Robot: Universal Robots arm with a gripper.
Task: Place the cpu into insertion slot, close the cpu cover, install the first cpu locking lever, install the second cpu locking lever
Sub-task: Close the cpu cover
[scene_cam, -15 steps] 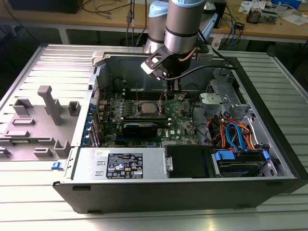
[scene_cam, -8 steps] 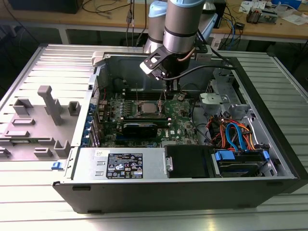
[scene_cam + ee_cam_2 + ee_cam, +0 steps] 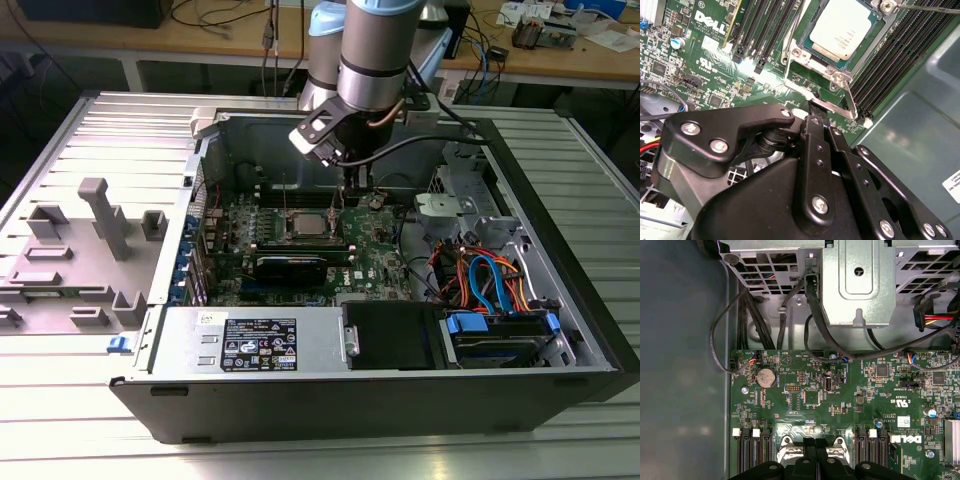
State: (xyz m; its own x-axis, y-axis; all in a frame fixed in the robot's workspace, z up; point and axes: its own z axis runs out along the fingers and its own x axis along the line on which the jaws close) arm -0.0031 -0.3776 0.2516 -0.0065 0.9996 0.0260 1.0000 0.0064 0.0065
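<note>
Arm: I see it drop from the upper centre of the exterior view into the open PC case [image 3: 330, 410], which sits on the ribbed metal tabletop [image 3: 90, 430].
Pincer: the pincer [image 3: 350, 188] hangs low over the motherboard [image 3: 840, 395], just to the exterior view's right of the socket. In both wrist views its fingers [image 3: 809, 462] lie pressed together, with no gap and nothing visible between them.
Cpu: the cpu [image 3: 842, 27] lies flat in the insertion slot [image 3: 288, 226], silvery top up, near mid-frame in the exterior view.
Cpu cover: the cpu cover [image 3: 816, 59] is open, raised up off the chip.
Near lever: a thin metal locking lever [image 3: 799, 90] runs along the socket side nearest the pincer. The fingertips sit right at it; I can't tell whether they touch.
Far lever: a second lever rod [image 3: 930, 8] lies at the socket's opposite side.
Memory slots: the black memory slots [image 3: 890, 60] run in rows flanking the socket.
Drive cage: the metal drive cage [image 3: 855, 280] sits beyond the board edge, with black cables beside it.
Misc: grey fixture blocks [image 3: 100, 215] stand on the tabletop at the exterior view's left, well apart from the case.
</note>
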